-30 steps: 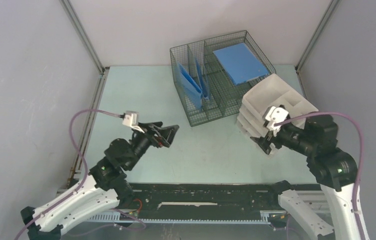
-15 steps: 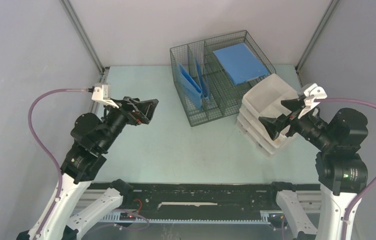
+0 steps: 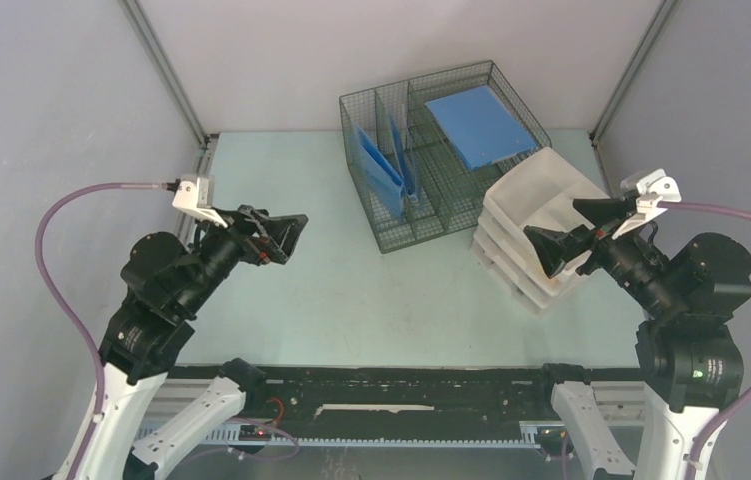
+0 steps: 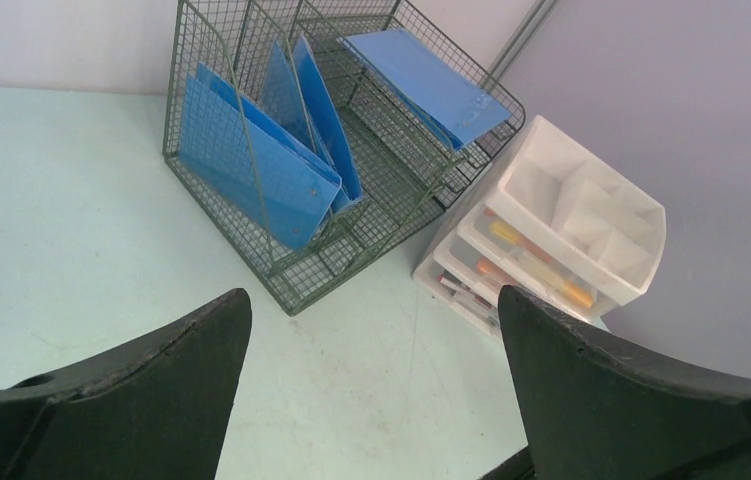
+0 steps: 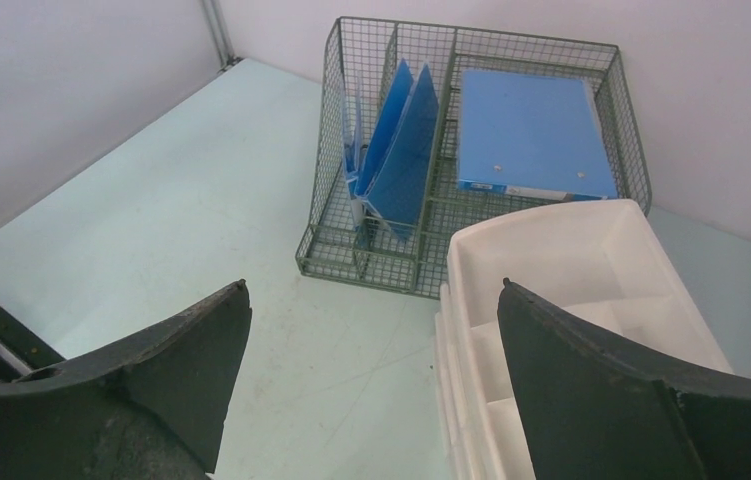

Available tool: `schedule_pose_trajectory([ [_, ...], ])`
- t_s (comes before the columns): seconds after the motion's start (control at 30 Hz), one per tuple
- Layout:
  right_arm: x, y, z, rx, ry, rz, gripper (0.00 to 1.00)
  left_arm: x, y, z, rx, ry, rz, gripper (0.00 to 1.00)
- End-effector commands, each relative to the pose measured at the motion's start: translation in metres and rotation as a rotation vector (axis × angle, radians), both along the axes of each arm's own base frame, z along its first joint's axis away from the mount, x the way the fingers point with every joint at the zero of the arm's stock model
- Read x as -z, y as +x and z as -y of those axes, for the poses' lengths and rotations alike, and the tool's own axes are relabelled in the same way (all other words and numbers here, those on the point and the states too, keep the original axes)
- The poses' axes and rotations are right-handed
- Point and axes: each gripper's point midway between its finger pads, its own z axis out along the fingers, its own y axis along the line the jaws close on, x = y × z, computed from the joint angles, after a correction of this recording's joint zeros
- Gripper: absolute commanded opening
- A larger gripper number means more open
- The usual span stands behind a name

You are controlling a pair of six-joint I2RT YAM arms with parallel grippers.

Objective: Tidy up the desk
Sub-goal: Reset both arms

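The pale mint-green desk (image 3: 351, 290) carries a wire-mesh organizer (image 3: 421, 215) at the back and a white drawer unit (image 3: 511, 250) to its right. One blue folder (image 3: 479, 125) lies flat on the organizer and two others (image 3: 383, 165) stand upright in its slots. My left gripper (image 3: 291, 240) hangs open above the desk's left half, holding nothing (image 4: 369, 292). My right gripper (image 3: 549, 217) hovers open over the drawer unit's top tray (image 5: 571, 300), its jaws empty (image 5: 373, 283). Pens and small items show inside the drawers (image 4: 531, 265).
Grey walls close in the desk on three sides, with metal posts (image 3: 166, 70) at the back corners. A black rail (image 3: 401, 385) runs along the near edge between the arm bases. Bare desk surface (image 4: 71, 220) lies left of the organizer.
The right gripper has lifted away from the drawer unit's front, up and to the right, and opened fully. The left arm has drawn back to the left and risen, still open.
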Motion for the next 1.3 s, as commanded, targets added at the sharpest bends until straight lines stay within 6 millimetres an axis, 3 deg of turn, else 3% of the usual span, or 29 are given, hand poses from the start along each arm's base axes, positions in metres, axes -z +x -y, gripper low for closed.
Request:
schedule_pose_trajectory([
  [0.0,-0.012,-0.002,0.009,0.08,0.056,0.022,1.0,-0.011,-0.014,-0.005,0.023,0.012,0.038,1.0],
  [0.77,-0.005,-0.014,0.003,0.055,0.087,0.041,1.0,0.009,-0.023,-0.006,0.034,0.002,0.019,1.0],
  [1.27,-0.002,-0.01,0.003,0.052,0.087,0.033,1.0,0.019,-0.021,-0.007,0.025,0.017,0.007,1.0],
])
